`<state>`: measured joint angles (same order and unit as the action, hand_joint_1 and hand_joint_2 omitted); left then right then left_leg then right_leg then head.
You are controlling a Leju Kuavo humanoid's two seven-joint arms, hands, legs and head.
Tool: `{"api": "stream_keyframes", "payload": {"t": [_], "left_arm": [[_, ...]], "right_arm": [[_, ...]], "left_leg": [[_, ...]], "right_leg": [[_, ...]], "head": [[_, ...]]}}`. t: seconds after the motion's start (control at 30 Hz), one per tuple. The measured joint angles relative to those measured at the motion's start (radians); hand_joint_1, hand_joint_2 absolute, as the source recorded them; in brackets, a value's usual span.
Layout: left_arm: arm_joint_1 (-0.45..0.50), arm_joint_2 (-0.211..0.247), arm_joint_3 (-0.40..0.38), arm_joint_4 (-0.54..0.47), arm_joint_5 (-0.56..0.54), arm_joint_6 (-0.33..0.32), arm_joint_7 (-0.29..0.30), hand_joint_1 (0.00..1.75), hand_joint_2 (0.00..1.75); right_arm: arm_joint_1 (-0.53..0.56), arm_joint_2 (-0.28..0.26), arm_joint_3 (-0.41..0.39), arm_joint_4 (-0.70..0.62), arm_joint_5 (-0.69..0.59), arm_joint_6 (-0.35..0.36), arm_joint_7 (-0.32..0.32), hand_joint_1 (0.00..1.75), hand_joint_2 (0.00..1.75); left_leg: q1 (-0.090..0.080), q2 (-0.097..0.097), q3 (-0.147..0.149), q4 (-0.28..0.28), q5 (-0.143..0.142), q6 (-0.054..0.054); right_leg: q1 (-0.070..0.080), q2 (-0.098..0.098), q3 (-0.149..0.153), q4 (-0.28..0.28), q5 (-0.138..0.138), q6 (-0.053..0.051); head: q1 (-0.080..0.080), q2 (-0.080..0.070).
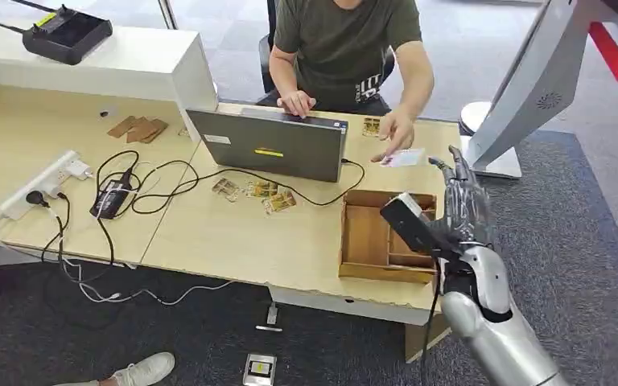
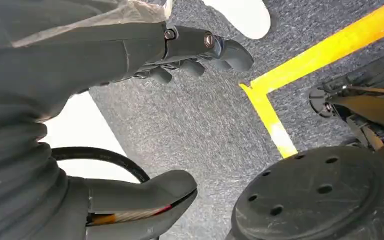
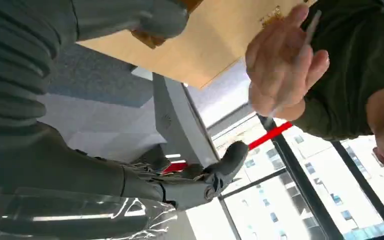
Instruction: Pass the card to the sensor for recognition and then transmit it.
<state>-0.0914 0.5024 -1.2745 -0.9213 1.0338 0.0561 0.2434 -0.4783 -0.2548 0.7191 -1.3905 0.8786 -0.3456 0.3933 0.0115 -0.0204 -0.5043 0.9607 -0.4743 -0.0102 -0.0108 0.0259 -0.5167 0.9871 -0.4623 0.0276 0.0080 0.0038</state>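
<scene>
Light wooden desk [image 1: 233,241] w/ grey laptop [image 1: 269,145] mid-top, shallow brown wooden tray [image 1: 368,237] at the near right corner. Seated across: person in dark green tee [image 1: 342,40], one hand on the laptop, other hand [image 1: 397,133] holding a small white card [image 1: 405,158] out over the desk's right end. Right hand [image 1: 460,197] raised just beside the card, fingers apart, empty, not touching it yet. Left hand [image 2: 190,52] hanging over grey carpet, fingers loosely curled on nothing. Step in hand, prob.: taking the card from the person. Next: close the gap, pinch the card's free edge, then carry to sensor; which object is the sensor, can't tell.
</scene>
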Motion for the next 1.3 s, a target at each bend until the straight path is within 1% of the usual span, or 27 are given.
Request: {"api": "stream_keyframes", "payload": {"t": [0.13,0.27,0.37,0.43,0.5,0.6,0.67,0.8,0.97,1.1,1.3], "left_arm": [[0.010,-0.003,0.014,0.000,0.019,0.009,0.000,0.00,1.75],[0.016,-0.008,0.028,0.002,0.026,0.018,-0.002,0.00,1.75],[0.022,-0.013,0.039,0.004,0.032,0.021,-0.004,0.00,1.75],[0.026,-0.018,0.050,0.008,0.038,0.021,-0.005,0.00,1.75],[0.026,-0.022,0.058,0.012,0.044,0.024,-0.008,0.00,1.75],[0.029,-0.030,0.073,0.018,0.053,0.025,-0.009,0.00,1.75],[0.031,-0.034,0.081,0.021,0.056,0.025,-0.009,0.00,1.75],[0.033,-0.044,0.099,0.025,0.062,0.027,-0.003,0.00,1.75],[0.036,-0.052,0.112,0.026,0.074,0.033,0.008,0.00,1.75],[0.037,-0.054,0.117,0.025,0.074,0.042,0.020,0.00,1.75],[0.037,-0.054,0.119,0.023,0.074,0.048,0.029,0.00,1.75]], "right_arm": [[0.095,-0.024,-0.016,-0.096,0.114,-0.006,0.017,0.00,1.75],[0.203,-0.042,-0.046,-0.201,0.180,0.006,0.016,0.00,1.75],[0.286,-0.059,-0.076,-0.287,0.214,0.044,0.012,0.00,1.75],[0.329,-0.067,-0.095,-0.344,0.234,0.083,0.005,0.00,1.75],[0.356,-0.078,-0.105,-0.378,0.248,0.117,-0.001,0.00,1.75],[0.390,-0.085,-0.110,-0.408,0.232,0.142,-0.010,0.00,1.75],[0.399,-0.089,-0.109,-0.407,0.225,0.149,-0.012,0.00,1.75],[0.400,-0.092,-0.101,-0.387,0.236,0.206,0.004,0.00,1.75],[0.381,-0.085,-0.085,-0.312,0.230,0.251,0.022,0.00,1.75],[0.361,-0.071,-0.076,-0.234,0.213,0.257,0.024,0.00,1.75],[0.316,-0.057,-0.063,-0.114,0.177,0.236,0.032,0.00,1.75]], "left_leg": [[0.000,0.000,0.000,0.000,0.000,0.000],[0.000,0.000,0.000,0.000,-0.001,0.000],[0.000,0.000,0.000,0.000,-0.001,0.001],[0.000,0.000,-0.001,0.000,-0.001,0.001],[0.000,0.000,0.000,0.000,-0.001,0.001],[0.000,0.000,0.000,0.000,-0.001,0.001],[0.000,0.000,0.000,0.000,-0.001,0.001],[0.000,0.000,0.000,0.000,-0.001,0.001],[0.000,0.000,0.000,0.000,-0.001,0.001],[0.000,0.000,-0.001,0.000,-0.001,0.001],[0.000,0.000,-0.001,0.000,-0.001,0.000]], "right_leg": [[0.000,0.000,0.000,0.000,0.000,0.000],[0.000,0.000,0.000,-0.001,0.000,0.000],[0.000,0.000,0.000,-0.001,0.000,0.000],[0.000,0.000,0.000,-0.001,0.000,0.000],[0.000,0.001,0.000,-0.001,0.000,0.000],[0.000,0.001,0.001,-0.001,0.000,0.000],[0.000,0.001,0.001,-0.001,0.000,0.000],[0.000,0.000,0.001,-0.001,0.000,0.000],[0.000,0.000,0.001,-0.001,0.000,0.000],[0.000,0.000,0.001,-0.001,0.000,0.000],[0.000,0.000,0.001,-0.001,0.000,0.000]], "head": [[0.000,0.000],[0.000,0.000],[0.000,0.000],[0.000,0.000],[0.000,0.000],[0.000,0.000],[0.000,0.000],[0.000,0.000],[0.000,0.000],[0.000,0.000],[0.000,0.000]]}}
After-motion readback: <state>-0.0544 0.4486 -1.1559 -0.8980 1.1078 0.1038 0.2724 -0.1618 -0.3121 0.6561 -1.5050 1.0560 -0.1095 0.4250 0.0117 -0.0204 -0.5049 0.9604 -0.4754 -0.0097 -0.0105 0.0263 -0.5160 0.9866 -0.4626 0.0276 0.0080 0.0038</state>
